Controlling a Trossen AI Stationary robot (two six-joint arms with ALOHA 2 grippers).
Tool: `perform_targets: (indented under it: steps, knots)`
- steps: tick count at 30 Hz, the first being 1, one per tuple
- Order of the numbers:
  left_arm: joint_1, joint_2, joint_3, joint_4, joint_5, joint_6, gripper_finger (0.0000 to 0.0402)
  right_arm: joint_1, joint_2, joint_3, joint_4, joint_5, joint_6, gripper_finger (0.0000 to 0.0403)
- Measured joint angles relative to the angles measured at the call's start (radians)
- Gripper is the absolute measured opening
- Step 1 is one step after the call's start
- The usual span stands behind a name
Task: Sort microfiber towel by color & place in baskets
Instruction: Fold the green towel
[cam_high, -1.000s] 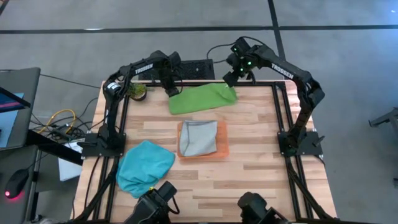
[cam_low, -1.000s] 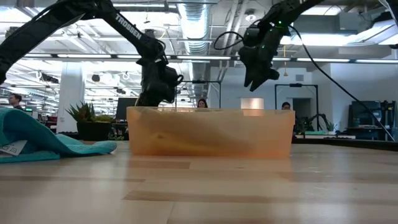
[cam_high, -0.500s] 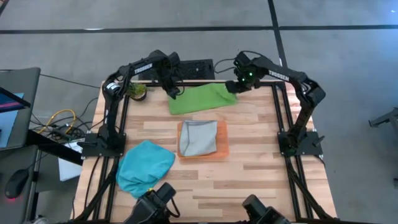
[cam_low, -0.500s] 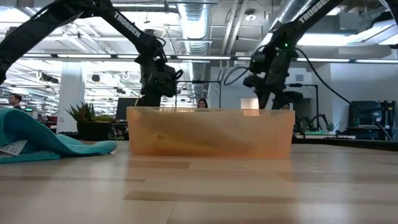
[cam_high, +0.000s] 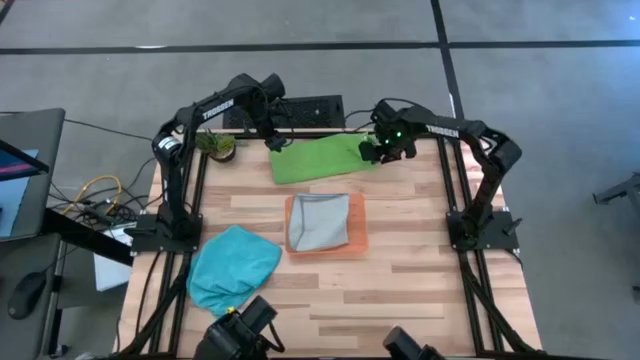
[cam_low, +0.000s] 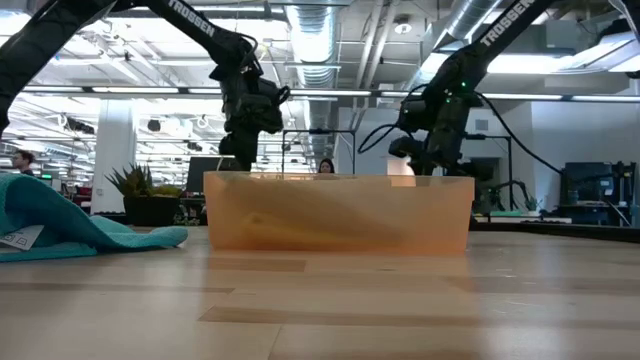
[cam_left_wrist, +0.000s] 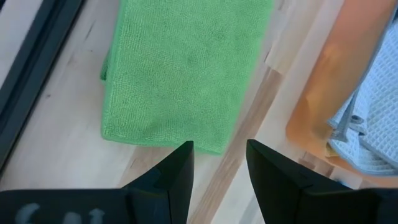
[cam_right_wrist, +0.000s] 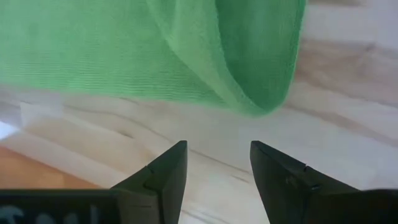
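Towel (cam_high: 325, 158), green, lies between both end effectors; the right end effector (cam_high: 372, 152) has been lowered to its edge, open and empty, the left end effector (cam_high: 277, 143), also open and empty, has been raised above the other end, so a two-sided pickup seems imminent.

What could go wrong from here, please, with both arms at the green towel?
Both open end effectors, left and right, sit at opposite ends of the green towel; uneven grasps could leave it hanging from one side. The orange tray already holds a grey towel, so colours could mix.
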Motion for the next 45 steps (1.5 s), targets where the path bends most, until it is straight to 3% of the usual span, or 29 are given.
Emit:
perform_targets:
  steps: [6,24,39,45]
  knots:
    - [0.0,-0.001,0.0,0.007,-0.005,0.004,0.0139,0.032,0.0,-0.047,0.071,0.125,0.092,0.0199]
    - [0.0,-0.001,0.0,0.017,-0.004,0.016,0.014,0.039,-0.001,-0.146,0.229,0.137,0.251,0.0193]
    - [0.0,0.0,0.0,0.039,-0.004,0.029,0.014,0.037,-0.001,-0.211,0.39,0.269,0.295,0.0193]
    - [0.0,0.0,0.0,0.043,-0.004,0.03,0.014,0.036,0.0,-0.211,0.427,0.272,0.292,0.0193]
